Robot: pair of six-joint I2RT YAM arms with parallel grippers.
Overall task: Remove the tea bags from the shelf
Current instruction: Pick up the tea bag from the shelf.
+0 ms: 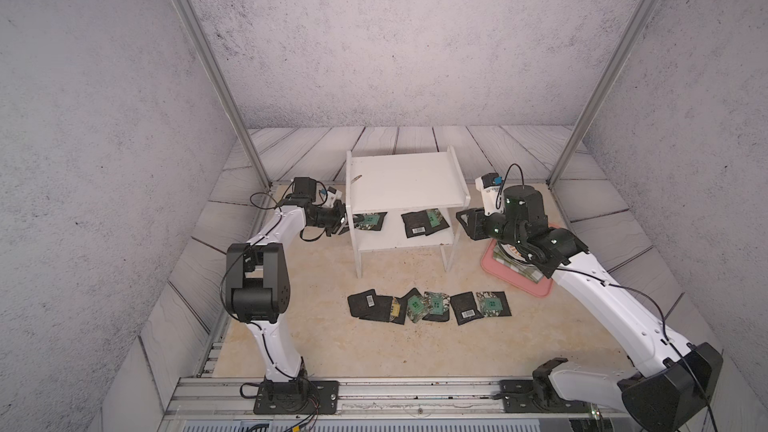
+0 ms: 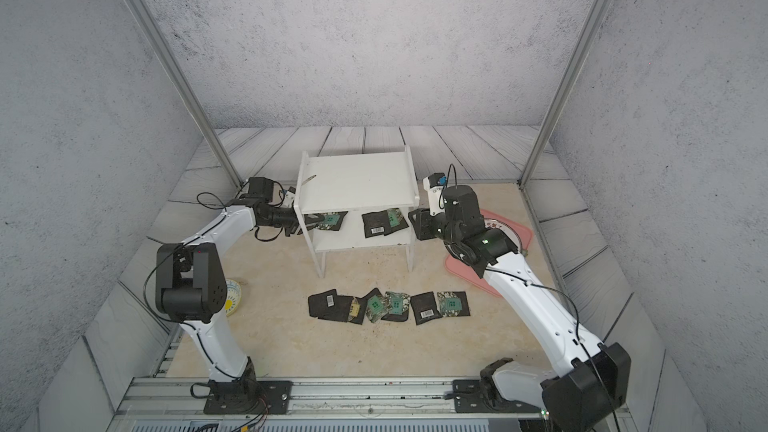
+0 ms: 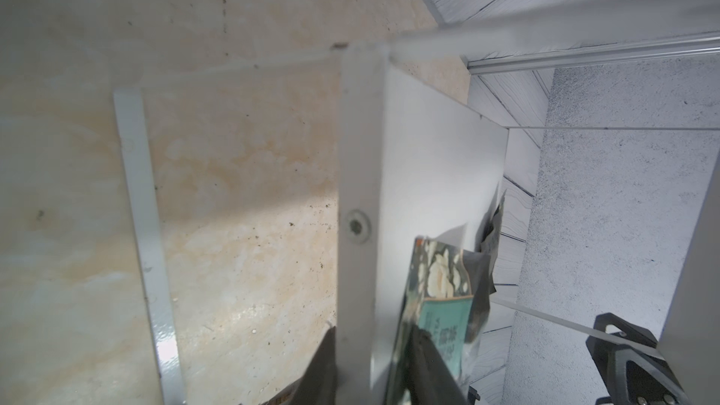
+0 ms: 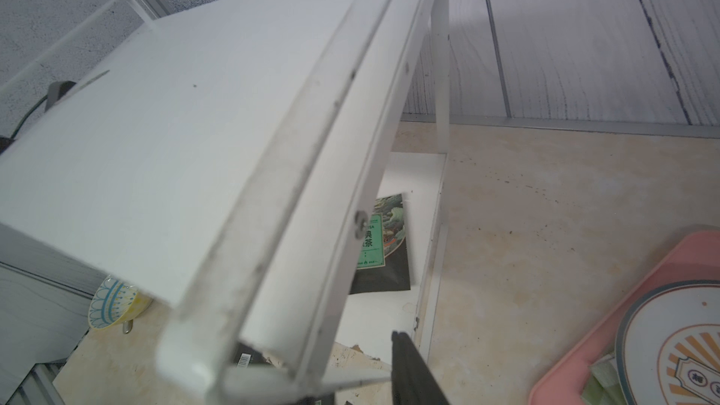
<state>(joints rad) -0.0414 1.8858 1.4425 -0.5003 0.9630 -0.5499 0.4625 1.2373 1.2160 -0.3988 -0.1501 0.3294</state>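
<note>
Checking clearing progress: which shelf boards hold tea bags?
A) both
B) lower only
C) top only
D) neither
B: tea bags lie on the lower board toward both ends, while the top board holds none.

white shelf (image 1: 405, 182); black tea bags (image 1: 490, 304) with green floral labels; pink tray (image 4: 592, 344); green checkered cloth (image 1: 510, 268)

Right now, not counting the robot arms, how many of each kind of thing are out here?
Shelf: 1
Tea bags: 9 seen, 3 on the shelf, 6 on the table; overlaps may hide more
Tray: 1
Plate: 1
Cloth: 1
Cup: 1
Total: 14
</note>
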